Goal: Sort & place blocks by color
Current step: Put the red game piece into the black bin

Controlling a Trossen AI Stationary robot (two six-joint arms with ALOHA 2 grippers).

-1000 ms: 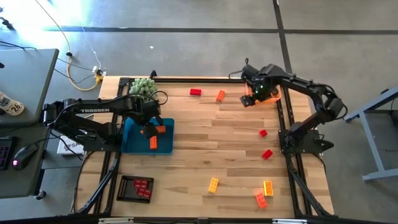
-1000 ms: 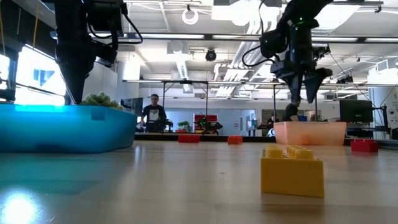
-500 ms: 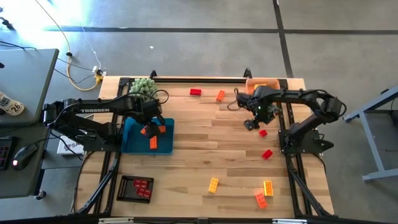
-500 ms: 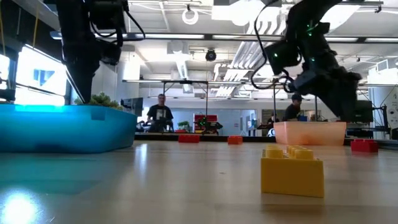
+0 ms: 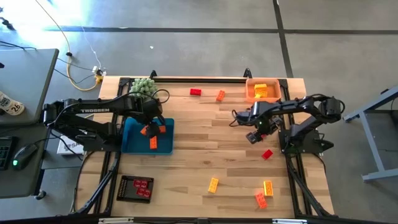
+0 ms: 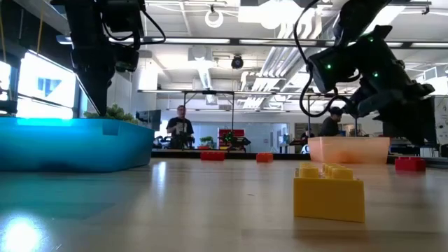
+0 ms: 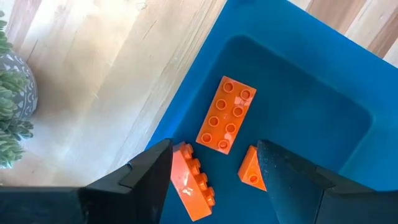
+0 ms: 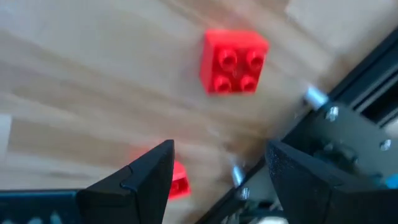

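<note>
Right gripper (image 5: 254, 134), jaws wide and empty, hovers right of centre above a red block (image 8: 233, 61); centre it before closing. Left gripper (image 7: 214, 165), jaws also wide, waits over the blue tray (image 5: 130, 144).

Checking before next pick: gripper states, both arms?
Left gripper: open, empty, above the blue tray.
Right gripper: open, empty, over a red block.

The high view looks straight down on the whole wooden table (image 5: 205, 149), while the low view sits at tabletop height, very near a yellow block (image 6: 329, 191), facing the room beyond. Both share the blue tray (image 5: 132, 144), which the left wrist view sees close from above; the right wrist view looks down on a red block (image 8: 233, 61).
</note>
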